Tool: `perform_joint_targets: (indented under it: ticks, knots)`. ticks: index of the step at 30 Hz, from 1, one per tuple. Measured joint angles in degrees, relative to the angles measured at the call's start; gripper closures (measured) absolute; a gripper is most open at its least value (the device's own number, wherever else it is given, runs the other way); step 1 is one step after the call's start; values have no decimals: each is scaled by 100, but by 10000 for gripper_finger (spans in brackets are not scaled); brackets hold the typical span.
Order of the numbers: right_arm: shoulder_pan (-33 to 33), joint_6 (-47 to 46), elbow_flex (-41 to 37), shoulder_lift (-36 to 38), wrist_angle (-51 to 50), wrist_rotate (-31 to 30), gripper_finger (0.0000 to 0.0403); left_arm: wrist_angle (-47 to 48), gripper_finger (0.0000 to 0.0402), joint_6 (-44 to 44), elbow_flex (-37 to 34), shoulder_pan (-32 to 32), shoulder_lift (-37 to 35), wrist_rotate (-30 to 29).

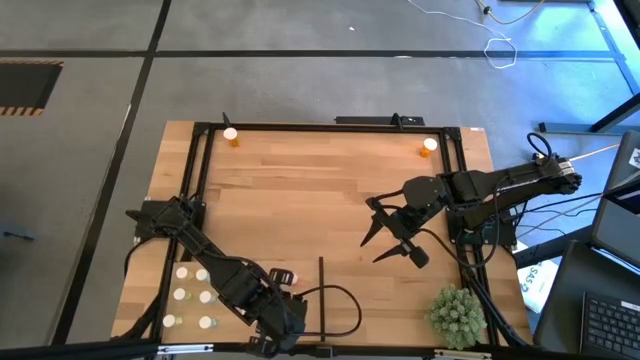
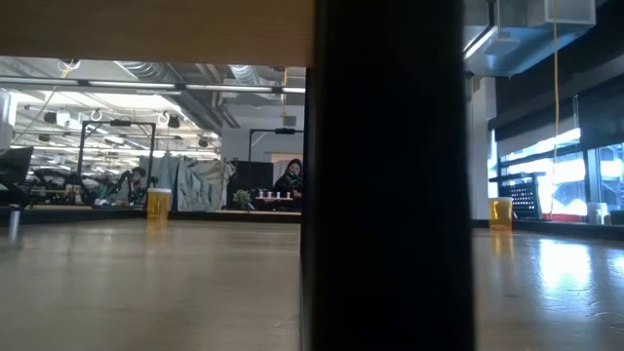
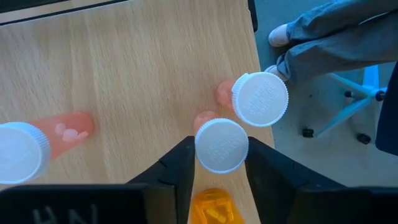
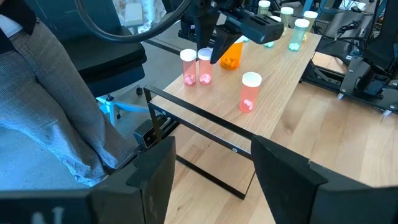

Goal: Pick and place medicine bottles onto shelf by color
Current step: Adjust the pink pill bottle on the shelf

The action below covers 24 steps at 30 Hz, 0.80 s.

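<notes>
My left gripper [image 3: 221,163] hangs over the pale shelf board [image 3: 137,74] at the table's near left and is shut on a pink medicine bottle [image 3: 221,144]. A second pink bottle [image 3: 258,99] stands right beside it and a third [image 3: 25,152] farther off, all upright on their bases. An orange bottle [image 3: 211,208] shows between the fingers, closer to the wrist; in the right wrist view the orange bottle [image 4: 231,56] looks tilted. White and greenish bottles [image 1: 192,295] stand left of the arm. My right gripper [image 4: 211,168] waits open above the table's right middle. My left gripper has one finger on each side of the pink bottle's white cap [image 3: 205,152], pinching it between them. The fingers [image 3: 177,171] come from above, slanting down. The bottle stands upright with its base on the shelf board [image 4: 204,79].
Two orange bottles [image 1: 231,135] [image 1: 430,146] stand at the table's far edge. The thin dark bar runs along the shelf board's right edge. A spiky green plant ball [image 1: 458,315] sits at the near right corner. A person's legs [image 3: 336,37] are just beyond the near edge.
</notes>
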<state>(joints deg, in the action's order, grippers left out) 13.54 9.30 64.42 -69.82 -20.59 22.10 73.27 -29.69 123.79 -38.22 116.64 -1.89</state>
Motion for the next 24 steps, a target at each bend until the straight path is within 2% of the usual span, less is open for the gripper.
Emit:
perform_joint_targets:
  ticks: [24]
  knots:
    - [-2,-2,0,0,-1,1,189,125,278,105,2,-2,-20,-81]
